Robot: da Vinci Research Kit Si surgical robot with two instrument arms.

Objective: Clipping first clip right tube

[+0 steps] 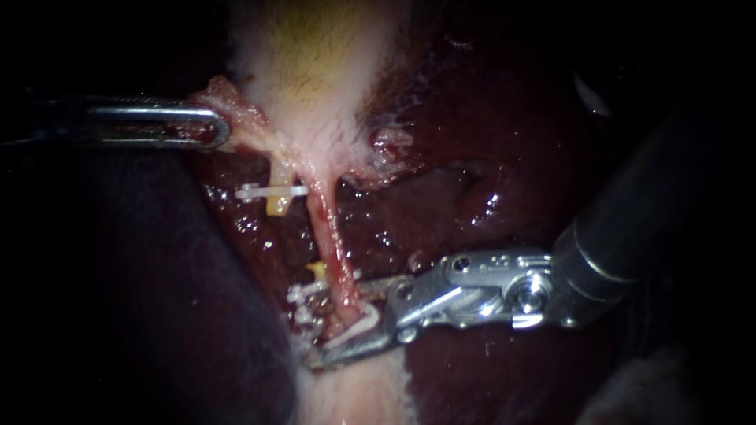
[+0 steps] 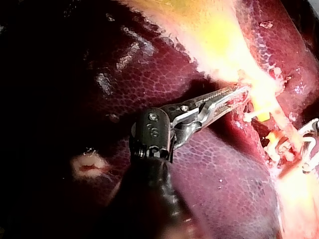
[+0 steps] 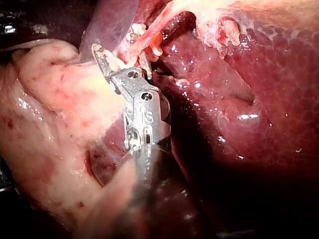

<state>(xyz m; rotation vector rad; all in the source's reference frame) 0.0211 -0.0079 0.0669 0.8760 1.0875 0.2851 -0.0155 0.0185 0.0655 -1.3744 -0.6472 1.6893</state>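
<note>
Item: slim pink right tube (image 1: 327,236), running 12 to 6 o'clock in the endoscope view over the dark red glossy liver (image 1: 504,142).

Nearer arm: the steel right instrument (image 1: 346,323), entering from 3 o'clock. Its jaws are standing parted astride the tube's 6 o'clock end, crosswise to its axis. A white sliver between them is possibly a clip.

Far arm: the left instrument (image 1: 211,126), entering from 9 o'clock. It is clamping pale frayed gallbladder tissue (image 1: 236,110) at 10 o'clock, well apart.

Views: the right wrist view is showing the jaw gap plainly. The endoscope and left wrist views are showing the white plastic clip (image 1: 272,191) on the yellowish neighbouring tube.
</note>
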